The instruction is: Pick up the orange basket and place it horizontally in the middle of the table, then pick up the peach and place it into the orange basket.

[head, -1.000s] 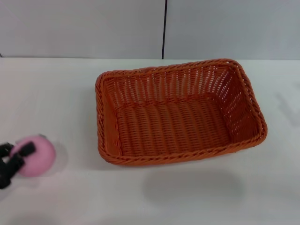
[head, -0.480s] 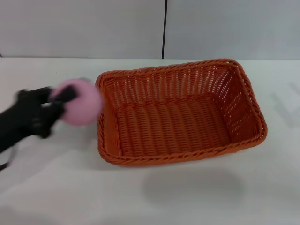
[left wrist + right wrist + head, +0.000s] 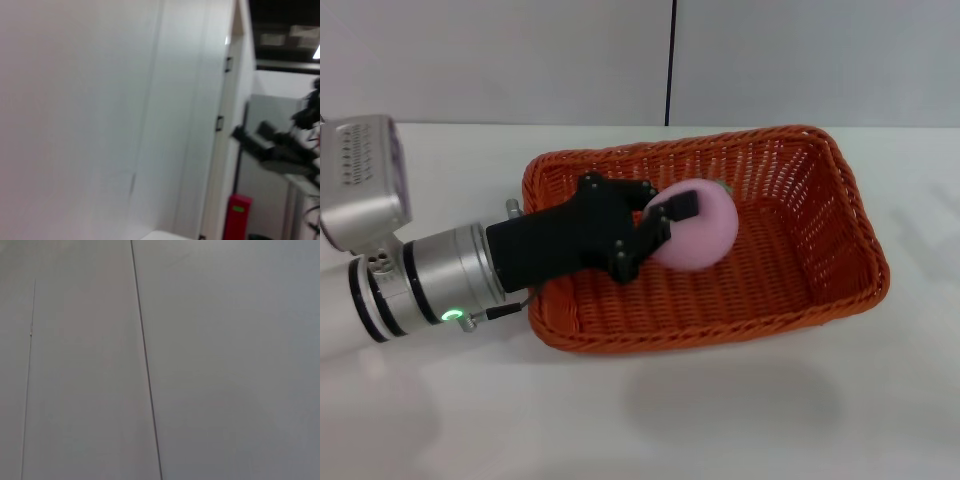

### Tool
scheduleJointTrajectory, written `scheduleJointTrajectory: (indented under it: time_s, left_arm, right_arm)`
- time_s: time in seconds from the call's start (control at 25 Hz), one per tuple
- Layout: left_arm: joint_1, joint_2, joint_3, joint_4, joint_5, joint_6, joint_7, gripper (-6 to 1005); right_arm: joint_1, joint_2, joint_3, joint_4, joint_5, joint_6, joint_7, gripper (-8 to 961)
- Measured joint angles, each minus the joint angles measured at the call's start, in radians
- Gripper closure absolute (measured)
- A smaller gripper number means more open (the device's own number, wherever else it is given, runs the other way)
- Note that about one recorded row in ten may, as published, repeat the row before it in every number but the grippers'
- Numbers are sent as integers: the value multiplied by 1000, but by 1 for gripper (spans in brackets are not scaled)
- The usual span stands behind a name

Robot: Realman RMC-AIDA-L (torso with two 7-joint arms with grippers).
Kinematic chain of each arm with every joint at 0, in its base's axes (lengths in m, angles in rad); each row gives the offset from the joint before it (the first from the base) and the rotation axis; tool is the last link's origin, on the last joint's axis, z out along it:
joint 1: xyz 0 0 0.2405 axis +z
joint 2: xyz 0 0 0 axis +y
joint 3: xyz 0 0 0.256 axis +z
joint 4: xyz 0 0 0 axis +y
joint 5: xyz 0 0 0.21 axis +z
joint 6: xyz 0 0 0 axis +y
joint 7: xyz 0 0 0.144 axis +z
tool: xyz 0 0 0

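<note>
The orange basket [image 3: 820,250] lies lengthwise across the middle of the white table [image 3: 740,410] in the head view. My left gripper [image 3: 672,222] reaches in over the basket's left rim and is shut on the pink peach [image 3: 705,232], which hangs over the basket's floor near its centre. A speck of green shows at the peach's far edge. The black fingers [image 3: 653,235] clasp the peach's left side. The right gripper is open, at the right of the left wrist view.
A grey wall with a dark vertical seam [image 3: 670,60] runs behind the table. The left wrist view shows a white wall, a doorway and a red box [image 3: 238,215]; the right wrist view shows a grey wall panel [image 3: 225,365].
The left arm has carried the peach up from the table's left side, rightwards over the basket's rim, to above the basket's middle. The basket has stayed put.
</note>
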Motion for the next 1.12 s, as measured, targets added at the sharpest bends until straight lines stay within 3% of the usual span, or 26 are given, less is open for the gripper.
scheduleJointTrajectory:
  time_s: [0.08,0.44,0.64,0.8,1.0,1.08,1.12]
  left_arm:
    - [-9,0,-22,37,-23,79,1,946]
    - [40,4,-35,33,-64,91,25,868]
    - [89,6,-35,8,-68,84,32,586]
    - [170,11,-45,-39,-110,34,39,439]
    - [295,11,-56,-132,-261,-1,66,239]
    - [367,13,-57,-146,-387,1,138,222]
    - [367,13,-57,-146,-387,1,138,214]
  right_arm:
    - [0,1,0,14,1,-10,-1,273]
    - [0,1,5,36,9,-14,-2,274]
    - [-9,3,34,43,10,-19,-2,273]
    - [-13,1,107,103,11,-51,-2,273]
    - [-29,1,258,226,11,-76,-68,274]
    - [-33,3,352,308,11,-79,-128,273]
    - [-33,3,352,308,11,-79,-128,273]
